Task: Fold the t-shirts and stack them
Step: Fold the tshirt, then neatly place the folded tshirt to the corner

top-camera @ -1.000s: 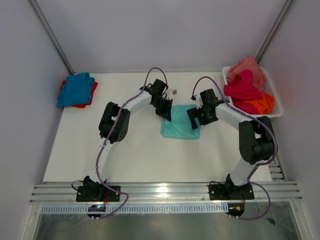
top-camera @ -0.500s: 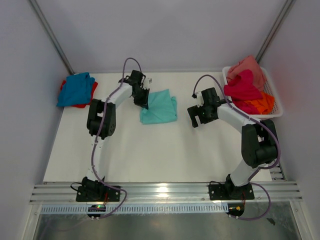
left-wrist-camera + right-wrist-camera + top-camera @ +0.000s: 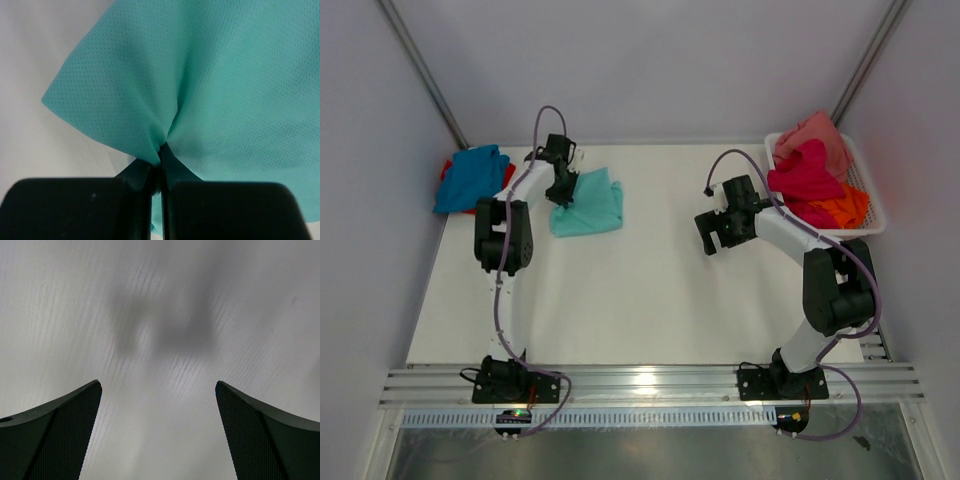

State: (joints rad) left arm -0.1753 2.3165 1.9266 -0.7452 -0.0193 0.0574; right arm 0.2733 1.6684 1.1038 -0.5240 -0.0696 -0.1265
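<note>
Cloth in the left claw (image 3: 563,195), right claw (image 3: 712,238) spread wide

Bases of both arms sit bolted along the near edge of the white counter (image 3: 640,300), and from there each arm reaches toward the far side.

The right claw hangs over the right half of the counter, about midway between the near and far edges. Its jaws stand fully apart with nothing between them. From its wrist camera the two dark fingers (image 3: 55,435) frame only pale counter surface and a soft shadow.

Farther back on the left half, near the far edge, the left claw is clamped tight on the mint-teal t-shirt (image 3: 590,208). The wrist camera shows its fingertips (image 3: 150,172) pressed together with a pinch of the fine mesh fabric (image 3: 225,90) puckering out from them. The shirt is a compact, roughly square bundle, gripped at its left side. Whether that side is lifted off the counter I cannot tell.

Just left of it, in the far left corner, a blue t-shirt (image 3: 470,178) lies on top of a red t-shirt (image 3: 504,190), whose edge shows beneath. The two are apart from the teal one.

At the far right corner, against the right edge, stands a white mesh basket (image 3: 873,222). It is heaped with a magenta t-shirt (image 3: 805,175), an orange t-shirt (image 3: 845,208) and, at the back, a salmon pink t-shirt (image 3: 815,135).
</note>
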